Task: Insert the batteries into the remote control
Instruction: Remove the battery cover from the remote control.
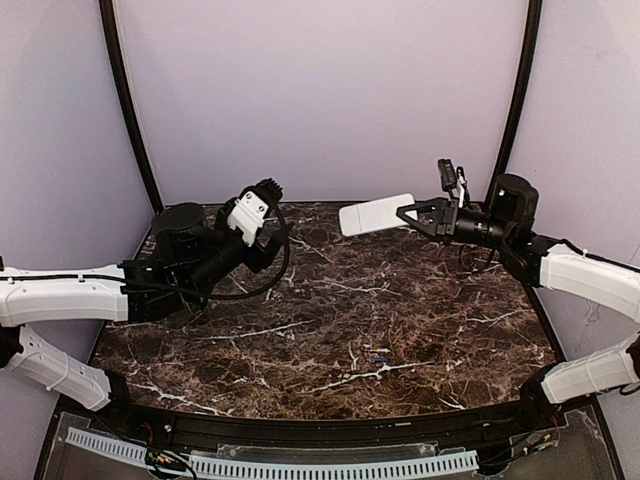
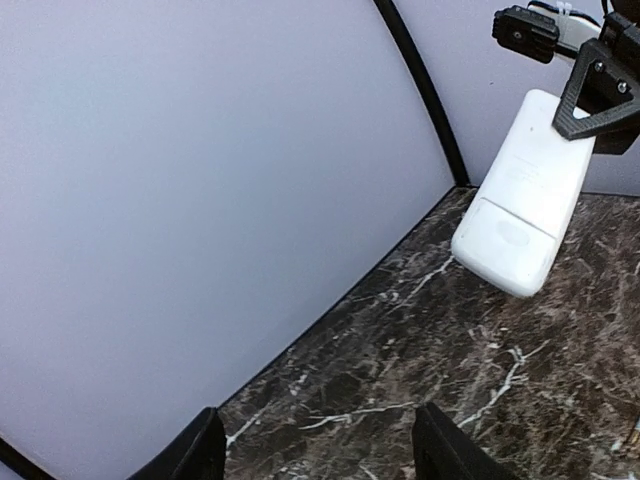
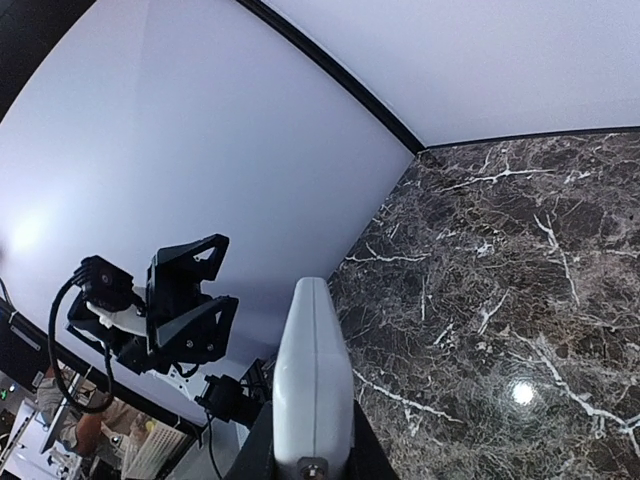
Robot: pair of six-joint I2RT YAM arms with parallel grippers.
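While my right gripper [image 1: 418, 214] clamps the remote control [image 1: 374, 216] aloft, my left gripper [image 2: 315, 455] gapes empty; loading hasn't begun, so next I should open the remote's battery cover.

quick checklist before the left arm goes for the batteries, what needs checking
1. right gripper grip on the remote control: ok, clamped at one end, held off the table.
2. left gripper free: ok, open and empty.
3. batteries located: ok, on the marble table near the front; how many, cannot tell.
4. Remote's back facing the left arm: ok, plain back shows in the left wrist view.
5. Battery compartment open: not ok, the back panel looks closed.
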